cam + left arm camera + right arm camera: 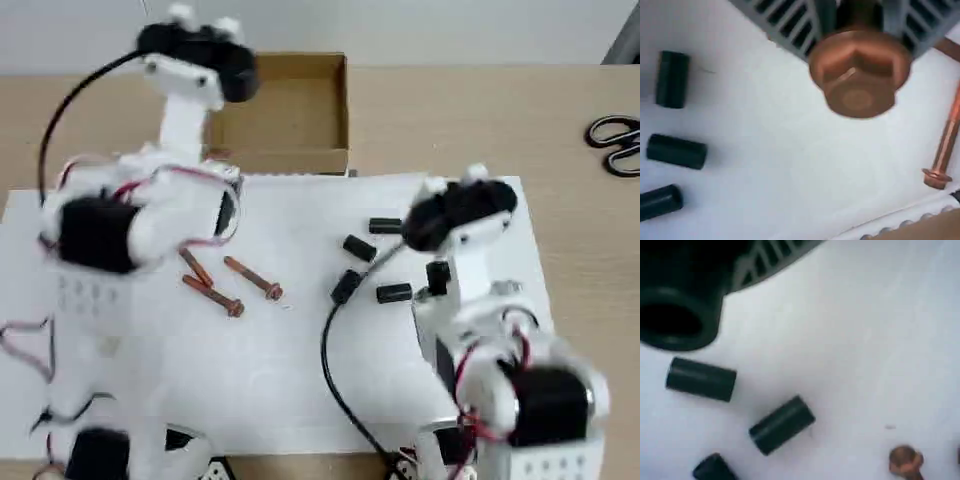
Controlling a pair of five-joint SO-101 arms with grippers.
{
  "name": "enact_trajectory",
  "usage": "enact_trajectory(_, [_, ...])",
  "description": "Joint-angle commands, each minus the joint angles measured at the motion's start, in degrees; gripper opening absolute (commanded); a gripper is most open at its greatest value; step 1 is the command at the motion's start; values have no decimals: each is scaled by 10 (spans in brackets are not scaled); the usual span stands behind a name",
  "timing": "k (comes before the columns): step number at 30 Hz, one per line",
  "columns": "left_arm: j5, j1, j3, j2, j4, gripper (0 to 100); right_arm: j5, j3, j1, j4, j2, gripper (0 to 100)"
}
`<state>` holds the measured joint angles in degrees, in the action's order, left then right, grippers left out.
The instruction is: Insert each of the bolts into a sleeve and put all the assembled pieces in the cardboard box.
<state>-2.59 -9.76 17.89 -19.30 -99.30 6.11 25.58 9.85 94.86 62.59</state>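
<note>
Two parts held, one per arm.
Left gripper (pixel 860 20) was clamped on a stiff, likely slippery bolt (pixel 858 75) by its shank; right gripper (pixel 715 270) seemingly pinched a light sleeve (pixel 675 320), right of the loose bolts (pixel 252 277).

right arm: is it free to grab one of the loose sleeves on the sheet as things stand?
Probably not yet: its jaws already hold a sleeve. The loose sleeves lie bare on the white sheet close by with nothing over them, so the way looks free once it lets go.

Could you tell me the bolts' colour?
Copper; the bolt shows best in the left wrist view.
</note>
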Motion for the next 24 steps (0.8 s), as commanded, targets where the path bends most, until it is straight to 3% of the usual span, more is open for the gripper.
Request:
enact_trajectory(1, [-86, -2, -68, -98, 26, 5, -72, 68, 0, -66, 77, 2])
enact_trajectory(5, [-213, -3, -158, -197, 69, 5, -131, 157, 3, -139, 161, 2])
enact_trajectory(11, [-274, -4, -327, -334, 178, 5, -127, 260, 15, -186, 262, 2])
enact_trajectory(15, [-331, -4, -441, -427, 265, 5, -120, 316, 92, -182, 317, 2])
enact_trajectory(24, [-375, -9, -692, -634, 439, 5, -121, 389, 269, -187, 411, 2])
